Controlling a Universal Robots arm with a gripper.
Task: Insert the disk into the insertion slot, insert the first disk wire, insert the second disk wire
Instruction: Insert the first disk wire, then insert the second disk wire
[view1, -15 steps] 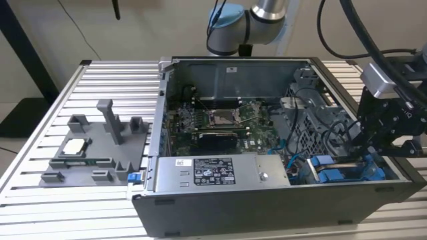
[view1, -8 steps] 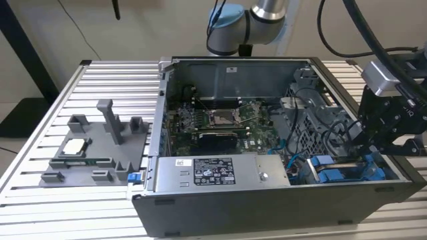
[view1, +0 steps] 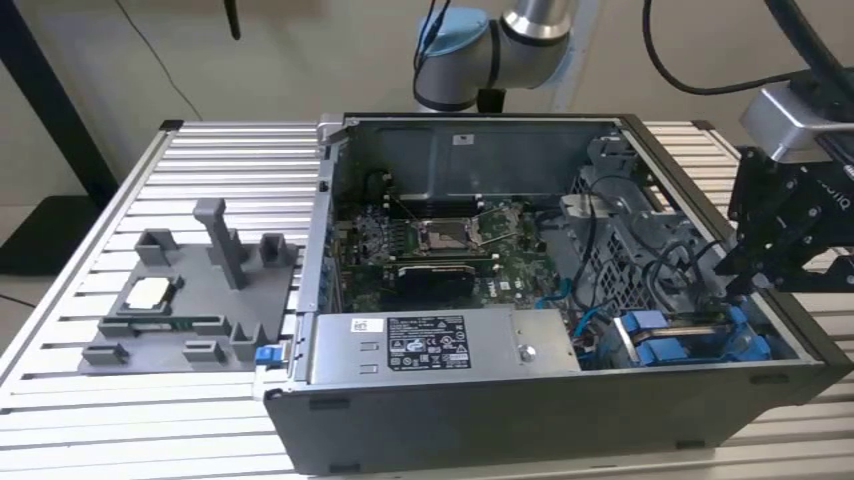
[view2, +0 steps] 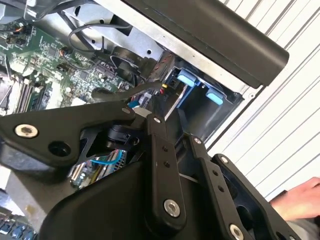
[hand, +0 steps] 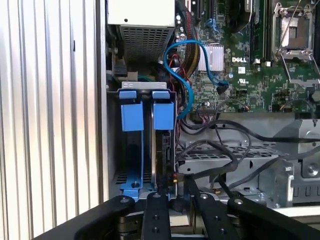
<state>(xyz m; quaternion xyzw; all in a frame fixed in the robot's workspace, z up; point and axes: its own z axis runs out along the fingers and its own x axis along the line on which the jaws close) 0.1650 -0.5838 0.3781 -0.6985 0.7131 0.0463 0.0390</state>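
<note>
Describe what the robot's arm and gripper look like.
The arm is a silver tube with a pale blue joint cap, black cables looping beside it. The gripper is matte black, built of jointed bars dotted with silver screws.

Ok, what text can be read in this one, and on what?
Power supply label: several lines of print and symbols, too small to read.
Motherboard: a white maker's mark and board markings, not quoted; the rest too small.
Black wrist housing: pale lettering, cut off at the edge, unreadable.
</note>
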